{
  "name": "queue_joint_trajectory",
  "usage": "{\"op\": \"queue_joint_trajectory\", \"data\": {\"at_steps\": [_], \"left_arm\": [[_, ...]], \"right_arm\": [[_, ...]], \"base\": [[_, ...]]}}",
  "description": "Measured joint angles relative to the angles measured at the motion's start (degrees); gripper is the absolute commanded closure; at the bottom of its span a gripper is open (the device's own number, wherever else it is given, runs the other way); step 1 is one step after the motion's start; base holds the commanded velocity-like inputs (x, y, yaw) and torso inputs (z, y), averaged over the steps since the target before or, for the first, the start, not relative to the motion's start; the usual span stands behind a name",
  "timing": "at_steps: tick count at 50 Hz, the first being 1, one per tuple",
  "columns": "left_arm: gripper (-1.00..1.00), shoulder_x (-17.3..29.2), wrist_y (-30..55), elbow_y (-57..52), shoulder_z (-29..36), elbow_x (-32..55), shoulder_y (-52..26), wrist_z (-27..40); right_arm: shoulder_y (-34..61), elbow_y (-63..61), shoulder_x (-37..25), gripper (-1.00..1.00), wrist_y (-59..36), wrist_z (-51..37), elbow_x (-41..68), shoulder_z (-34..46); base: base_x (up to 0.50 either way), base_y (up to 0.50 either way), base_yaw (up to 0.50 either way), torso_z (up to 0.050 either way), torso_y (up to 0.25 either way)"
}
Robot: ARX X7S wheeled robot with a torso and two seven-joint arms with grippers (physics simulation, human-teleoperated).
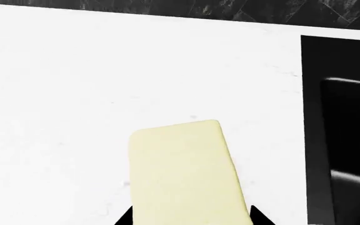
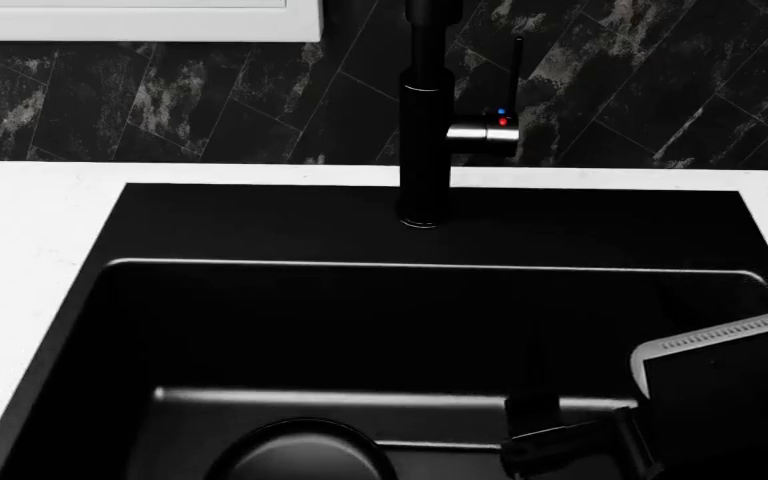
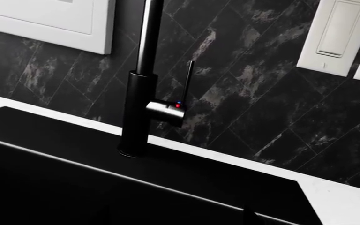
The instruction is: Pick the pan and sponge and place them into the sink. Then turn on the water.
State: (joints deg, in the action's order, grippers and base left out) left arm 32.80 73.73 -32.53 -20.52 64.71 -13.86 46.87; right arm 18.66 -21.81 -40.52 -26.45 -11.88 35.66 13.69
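Left wrist view: sponge hides left gripper, tips barely showing

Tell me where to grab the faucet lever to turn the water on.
Take the thin upright lever near its free upper end, above the steel stub, pinching across its narrow width. Come from the sink side in front, because the tiled wall stands behind it and the faucet column is close beside it.

Matt black sink, glossy pan, soft matt sponge, smooth white countertop, marble-look dark backsplash.
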Motion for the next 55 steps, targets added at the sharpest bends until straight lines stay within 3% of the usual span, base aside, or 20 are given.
{"op": "queue_joint_trajectory", "data": {"at_steps": [18, 29, 55], "left_arm": [[1.00, -1.5, 1.2, 0.2, 15.6, -0.8, -16.6, -4.7], [1.00, -3.4, 1.5, 2.8, 25.8, -1.9, -25.2, -11.0], [1.00, -6.9, -0.5, 11.4, 45.6, -6.3, -34.4, -27.0]], "right_arm": [[-0.2, 0.0, -0.1, -1.00, 0.4, -0.2, 0.1, -0.4], [-0.1, 0.1, -0.2, -1.00, 0.4, -0.2, 0.1, -0.4], [-1.0, 0.0, -0.5, -1.00, 0.6, -0.8, 0.0, -0.7]], "base": [[0.00, 0.00, 0.00, 0.000, 0.000], [0.00, 0.00, 0.00, 0.000, 0.000], [0.00, 0.00, 0.00, 0.000, 0.000]]}}
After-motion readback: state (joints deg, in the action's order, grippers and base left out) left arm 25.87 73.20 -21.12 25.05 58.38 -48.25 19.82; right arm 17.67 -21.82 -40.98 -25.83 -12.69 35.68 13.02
